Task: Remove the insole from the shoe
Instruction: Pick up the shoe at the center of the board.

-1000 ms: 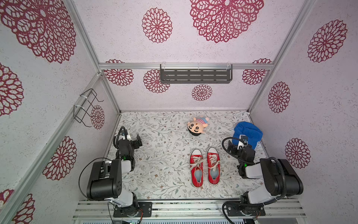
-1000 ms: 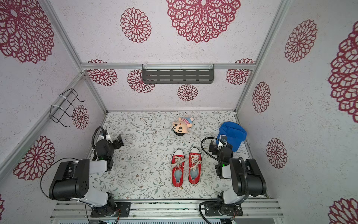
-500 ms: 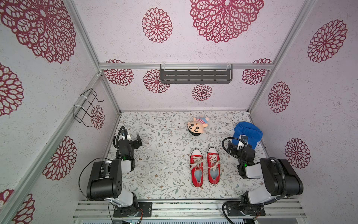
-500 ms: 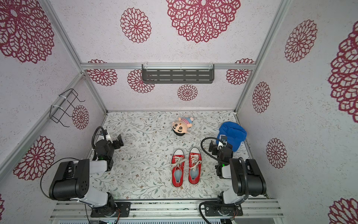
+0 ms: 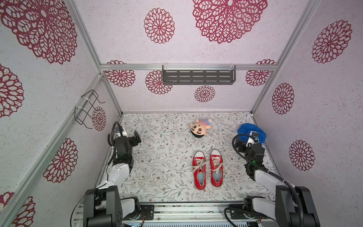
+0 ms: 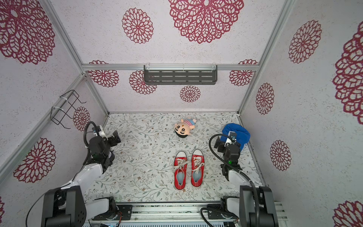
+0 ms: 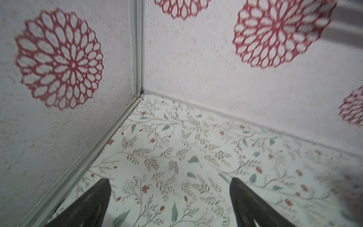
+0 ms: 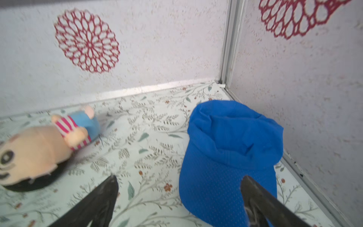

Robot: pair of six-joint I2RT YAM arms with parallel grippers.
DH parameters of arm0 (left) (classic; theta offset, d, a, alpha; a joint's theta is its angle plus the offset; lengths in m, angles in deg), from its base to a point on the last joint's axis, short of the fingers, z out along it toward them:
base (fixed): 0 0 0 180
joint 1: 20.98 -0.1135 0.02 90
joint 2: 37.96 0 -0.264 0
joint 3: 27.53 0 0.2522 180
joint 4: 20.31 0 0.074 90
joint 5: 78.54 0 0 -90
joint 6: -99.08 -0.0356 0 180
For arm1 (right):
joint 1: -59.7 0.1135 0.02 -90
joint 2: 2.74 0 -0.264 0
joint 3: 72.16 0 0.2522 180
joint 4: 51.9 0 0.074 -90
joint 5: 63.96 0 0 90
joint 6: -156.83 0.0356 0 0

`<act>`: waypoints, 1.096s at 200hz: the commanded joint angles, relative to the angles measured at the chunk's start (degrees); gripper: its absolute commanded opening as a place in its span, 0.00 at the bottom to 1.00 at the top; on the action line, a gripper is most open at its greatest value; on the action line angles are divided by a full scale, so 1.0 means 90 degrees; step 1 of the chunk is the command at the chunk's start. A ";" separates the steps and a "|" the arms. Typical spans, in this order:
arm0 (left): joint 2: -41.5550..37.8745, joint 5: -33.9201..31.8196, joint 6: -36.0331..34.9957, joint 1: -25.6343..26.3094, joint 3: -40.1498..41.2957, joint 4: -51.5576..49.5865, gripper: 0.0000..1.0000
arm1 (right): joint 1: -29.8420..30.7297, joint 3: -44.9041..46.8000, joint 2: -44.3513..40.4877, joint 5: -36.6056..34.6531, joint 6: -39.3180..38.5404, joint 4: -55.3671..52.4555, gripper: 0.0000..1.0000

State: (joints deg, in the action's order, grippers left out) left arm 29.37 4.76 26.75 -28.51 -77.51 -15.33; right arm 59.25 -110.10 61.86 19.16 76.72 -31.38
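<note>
While the left claw and right claw gape empty, the shoes lie between them, untouched.

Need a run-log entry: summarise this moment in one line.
left gripper open, empty | right gripper open, empty | insoles inside red shoes

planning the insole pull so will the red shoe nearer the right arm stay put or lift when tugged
Probably lifts: the red shoe looks like a light canvas sneaker resting free, with nothing holding it. Its pale insole seems thin, so it is likely floppy. The shoe stands upright on its sole, so rolling seems unlikely.
</note>
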 commanded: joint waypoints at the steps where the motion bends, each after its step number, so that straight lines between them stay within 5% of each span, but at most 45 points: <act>1: -0.0441 0.0690 0.1313 0.0256 -0.0577 -0.2293 0.98 | -0.0021 -0.0663 -0.0735 0.0458 0.1166 -0.2680 0.99; 26: -0.0815 0.0966 0.1627 0.1282 -0.0964 -0.3700 0.97 | -0.0012 -0.1030 -0.1453 0.1116 0.1938 -0.4156 0.99; 59: -0.0909 0.1145 0.2327 0.3312 -0.1057 -0.4411 0.98 | 0.0000 -0.1061 -0.2120 0.1838 0.2172 -0.4905 0.99; 86: -0.0321 0.1154 0.2777 0.4964 -0.1243 -0.4178 0.97 | 0.0011 -0.1073 -0.2275 0.1755 0.2138 -0.5165 0.99; 113: 0.0725 0.0583 0.2432 0.6366 -0.1994 -0.4370 0.97 | 0.0011 -0.1091 -0.2249 0.1679 0.2186 -0.5167 0.99; 160: 0.2378 0.0266 0.2142 0.7250 -0.3108 -0.4858 0.97 | 0.0020 -0.1074 -0.2284 0.1729 0.2280 -0.5049 0.99; 187: 0.3020 -0.0038 0.2088 0.7328 -0.3533 -0.5246 0.98 | 0.0030 -0.0942 -0.2407 0.1657 0.2290 -0.5059 0.99; 219: 0.3563 0.0462 0.2089 0.7333 -0.3691 -0.5066 0.91 | 0.0030 -0.0868 -0.2452 0.1578 0.2219 -0.5138 0.99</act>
State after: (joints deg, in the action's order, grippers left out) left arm 58.52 7.36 45.85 37.50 -108.88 -59.90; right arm 59.32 -118.15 40.60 34.18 96.46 -77.27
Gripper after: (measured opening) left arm 0.937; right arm 0.989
